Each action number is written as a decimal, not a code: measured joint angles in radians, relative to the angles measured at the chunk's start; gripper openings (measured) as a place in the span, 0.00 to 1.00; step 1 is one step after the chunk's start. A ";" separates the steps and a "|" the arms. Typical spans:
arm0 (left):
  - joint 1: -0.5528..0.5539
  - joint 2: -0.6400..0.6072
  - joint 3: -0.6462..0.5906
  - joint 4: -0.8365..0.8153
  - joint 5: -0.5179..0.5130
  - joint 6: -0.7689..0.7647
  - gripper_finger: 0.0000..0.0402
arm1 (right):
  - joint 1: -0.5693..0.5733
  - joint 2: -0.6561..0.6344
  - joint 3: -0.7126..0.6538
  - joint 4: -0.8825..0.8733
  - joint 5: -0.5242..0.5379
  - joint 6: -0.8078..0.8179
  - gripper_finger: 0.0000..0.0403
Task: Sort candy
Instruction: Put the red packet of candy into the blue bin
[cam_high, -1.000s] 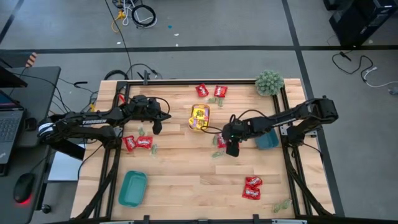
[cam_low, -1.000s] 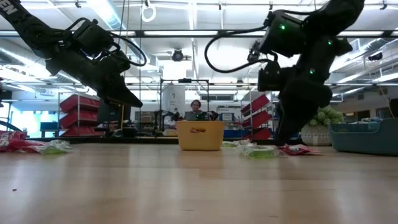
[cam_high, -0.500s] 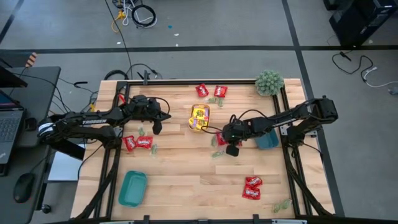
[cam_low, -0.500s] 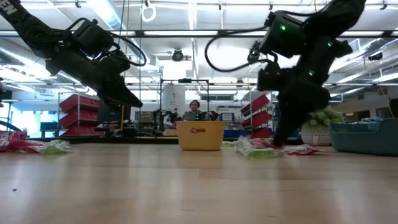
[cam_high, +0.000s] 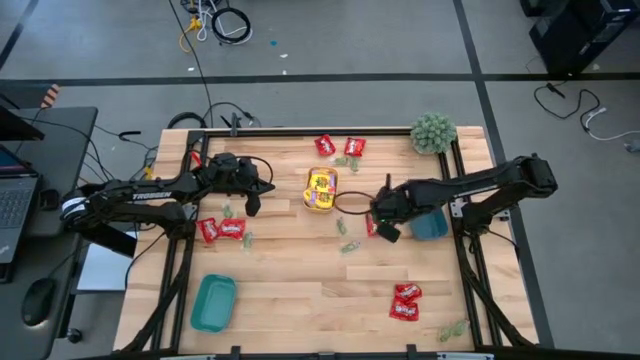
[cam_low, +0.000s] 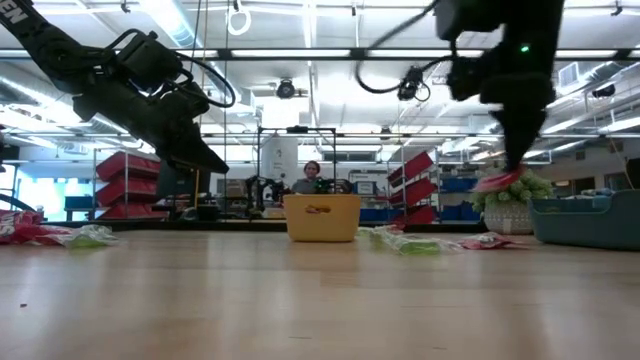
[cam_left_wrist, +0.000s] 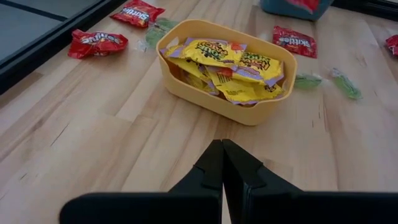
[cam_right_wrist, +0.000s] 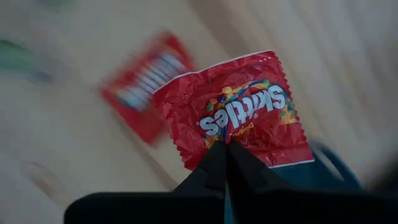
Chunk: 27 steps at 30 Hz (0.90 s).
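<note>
My right gripper (cam_high: 383, 230) hangs over the table beside the blue tray (cam_high: 432, 226), shut on a red candy packet (cam_right_wrist: 239, 112), which also shows in the low view (cam_low: 497, 181). A second red packet (cam_right_wrist: 140, 93) lies on the wood below it. My left gripper (cam_high: 252, 206) is shut on nothing and waits above the table left of the yellow tray (cam_left_wrist: 227, 102), which holds yellow packets (cam_left_wrist: 217, 56). Other red packets (cam_high: 222, 230) (cam_high: 406, 300) and pale green pieces (cam_high: 346, 246) lie scattered on the table. My right gripper pinches the red packet by one long edge (cam_right_wrist: 229, 139), about midway along it, between its two fingers. The fingers come from above, pointing steeply down. The packet is lifted clear of the table and sticks out flat past the fingertips (cam_low: 510, 172).
A teal tray (cam_high: 213, 302) stands at the near left, and a fuzzy green plant (cam_high: 433, 132) at the far right corner. Two red packets (cam_high: 338, 146) lie near the far edge. More green pieces (cam_high: 452, 328) lie at the near right. Bare wood lies in the middle.
My right gripper has shut on a red packet on the table, then risen and gone toward the table's right edge, rolling its wrist. The packet is lifted clear of the wood; another red packet stays on the table.
</note>
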 joint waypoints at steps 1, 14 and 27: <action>0.000 0.000 0.000 0.000 0.000 0.000 0.01 | 0.003 -0.008 0.004 -0.063 0.009 0.049 0.00; 0.000 0.000 0.000 0.005 0.000 0.001 0.01 | -0.013 -0.018 -0.112 -0.218 -0.077 0.259 0.00; -0.081 0.000 0.129 -0.341 0.016 0.015 0.01 | -0.035 -0.018 -0.216 0.177 -0.125 0.100 0.00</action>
